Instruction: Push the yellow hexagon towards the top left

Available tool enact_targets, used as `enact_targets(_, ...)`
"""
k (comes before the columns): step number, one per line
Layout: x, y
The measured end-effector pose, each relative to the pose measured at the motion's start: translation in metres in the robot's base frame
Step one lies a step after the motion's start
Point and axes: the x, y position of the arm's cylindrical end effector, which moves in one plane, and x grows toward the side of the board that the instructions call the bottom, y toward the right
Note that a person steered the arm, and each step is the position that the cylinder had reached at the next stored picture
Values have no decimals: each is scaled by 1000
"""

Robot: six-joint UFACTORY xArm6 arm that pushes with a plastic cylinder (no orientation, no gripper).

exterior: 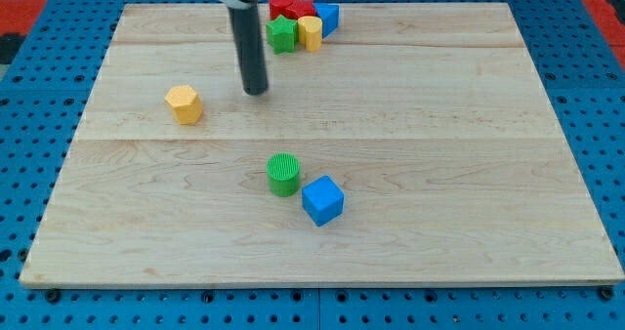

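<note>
Rod (249, 37): upper part cut off by the view's top edge. Red blocks (289, 5): at the view's top, partly hidden behind green block (282, 34) and yellow block (310, 31); shapes indeterminate. Blue block (328, 18): partly hidden behind the yellow block.
</note>
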Motion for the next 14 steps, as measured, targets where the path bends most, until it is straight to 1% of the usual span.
enact_targets(1, 50, -32)
enact_targets(2, 46, -119)
enact_targets(3, -21, -176)
enact_targets(4, -31, -194)
enact_targets(5, 28, -157)
enact_targets(6, 68, -94)
enact_targets(7, 25, -65)
enact_targets(8, -42, -106)
enact_targets(9, -22, -72)
enact_targets(10, 40, -37)
enact_targets(11, 46, -84)
enact_targets(12, -14, -141)
enact_targets(13, -33, -158)
enact_targets(14, -4, -141)
